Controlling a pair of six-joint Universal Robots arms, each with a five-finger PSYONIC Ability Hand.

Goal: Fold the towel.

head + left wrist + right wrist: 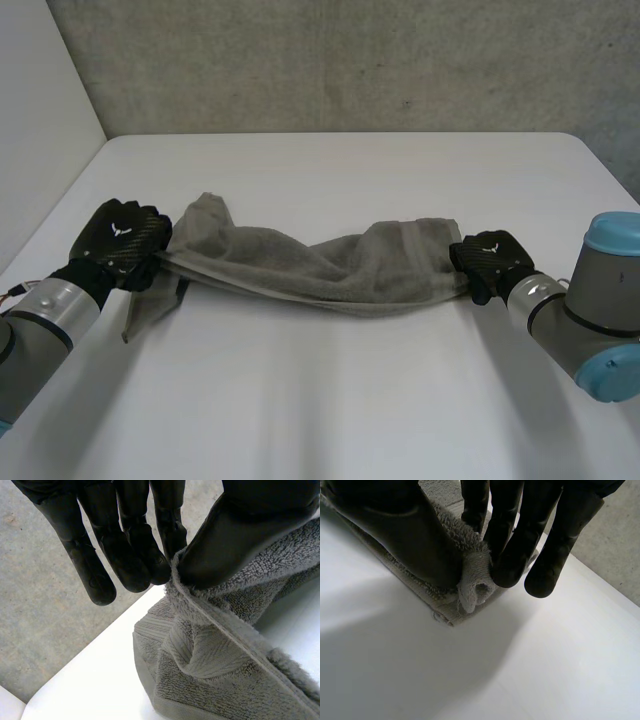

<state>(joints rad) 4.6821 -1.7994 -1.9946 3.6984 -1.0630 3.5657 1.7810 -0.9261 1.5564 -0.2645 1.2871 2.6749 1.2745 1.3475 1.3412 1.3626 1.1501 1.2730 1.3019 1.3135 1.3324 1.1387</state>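
Grey terry towel [320, 265] stretches across mid-frame over the white table [350, 400]. Black left hand [125, 238] pinches its left end between thumb and fingers; right hand [487, 260] pinches its right end.

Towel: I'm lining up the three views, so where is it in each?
Head view: towel strung between left hand and right hand, mid-table.
Left wrist view: towel edge pinched between the left hand's thumb and fingers.
Right wrist view: towel edge pinched between the right hand's thumb and fingers.
Shared landmark: the white table.
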